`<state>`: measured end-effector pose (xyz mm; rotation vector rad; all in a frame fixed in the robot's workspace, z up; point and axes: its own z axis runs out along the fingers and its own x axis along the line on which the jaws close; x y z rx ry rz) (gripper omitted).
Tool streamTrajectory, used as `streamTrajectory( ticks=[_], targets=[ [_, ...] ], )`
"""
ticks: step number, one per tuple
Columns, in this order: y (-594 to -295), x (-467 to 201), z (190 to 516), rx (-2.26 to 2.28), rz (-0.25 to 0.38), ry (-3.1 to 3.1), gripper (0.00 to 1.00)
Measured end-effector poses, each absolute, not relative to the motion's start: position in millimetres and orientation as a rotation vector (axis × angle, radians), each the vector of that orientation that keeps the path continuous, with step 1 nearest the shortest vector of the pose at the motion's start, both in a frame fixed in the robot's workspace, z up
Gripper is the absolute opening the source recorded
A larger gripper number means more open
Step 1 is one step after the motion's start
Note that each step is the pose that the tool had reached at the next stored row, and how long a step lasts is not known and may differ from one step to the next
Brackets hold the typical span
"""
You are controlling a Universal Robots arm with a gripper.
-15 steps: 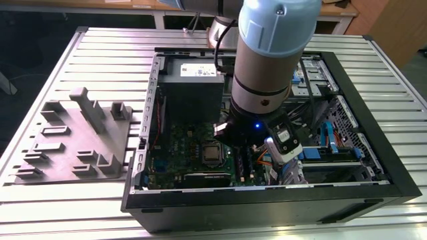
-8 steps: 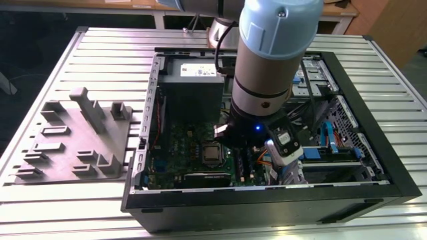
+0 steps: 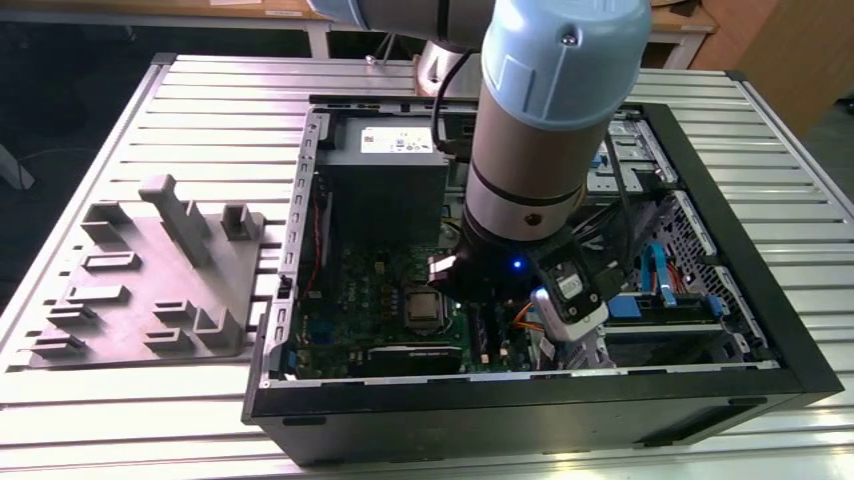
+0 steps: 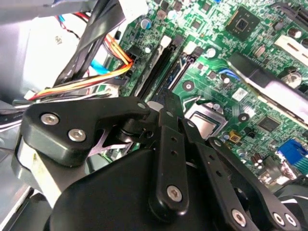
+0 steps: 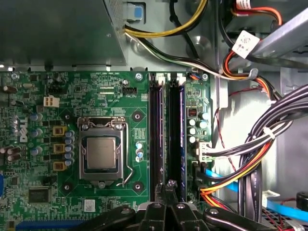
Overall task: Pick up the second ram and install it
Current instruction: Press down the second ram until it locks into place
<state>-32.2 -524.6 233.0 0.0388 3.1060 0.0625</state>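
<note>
Second ram upright in its motherboard slot, claw fingertips pinched narrow just above.

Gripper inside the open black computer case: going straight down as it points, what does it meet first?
Probably the long black memory slots on the green motherboard, directly under the gripper; depth is unclear.

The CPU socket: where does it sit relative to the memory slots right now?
In the first wrist view the CPU socket sits on the green motherboard, beside the two long memory slots above the gripper.
</note>
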Motion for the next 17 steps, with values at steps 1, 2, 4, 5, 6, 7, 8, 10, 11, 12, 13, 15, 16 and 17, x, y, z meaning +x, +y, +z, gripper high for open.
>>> streamTrajectory(
  ticks=[1, 2, 4, 5, 6, 7, 8, 10, 11, 12, 13, 15, 16, 17],
  targets=[
    [-525.1, -32.0, 232.6, 0.04, 0.063, 3.106, 0.1],
    [-525.1, -32.0, 232.5, 0.04, 0.063, 3.106, 0.1],
    [-525.1, -32.0, 232.5, 0.04, 0.062, 3.106, 0.1],
    [-525.2, -32.0, 232.6, 0.04, 0.062, 3.106, 0.1],
    [-525.3, -31.9, 232.5, 0.04, 0.062, 3.106, 0.1],
    [-525.6, -31.9, 232.4, 0.04, 0.062, 3.106, 0.1],
    [-526.1, -31.9, 232.2, 0.04, 0.062, 3.106, 0.1],
    [-526.4, -31.9, 231.0, 0.04, 0.063, 3.106, 0.1],
    [-526.4, -31.9, 230.1, 0.04, 0.062, 3.106, 0.1],
    [-526.5, -31.9, 229.1, 0.04, 0.062, 3.106, 0.1],
    [-526.5, -31.9, 227.7, 0.04, 0.062, 3.106, 0.1],
    [-526.5, -31.9, 225.9, 0.04, 0.062, 3.106, 0.1],
    [-526.5, -31.9, 226.0, 0.04, 0.062, 3.106, 0.1],
    [-526.5, -31.9, 226.0, 0.04, 0.062, 3.106, 0.1]
  ],
)
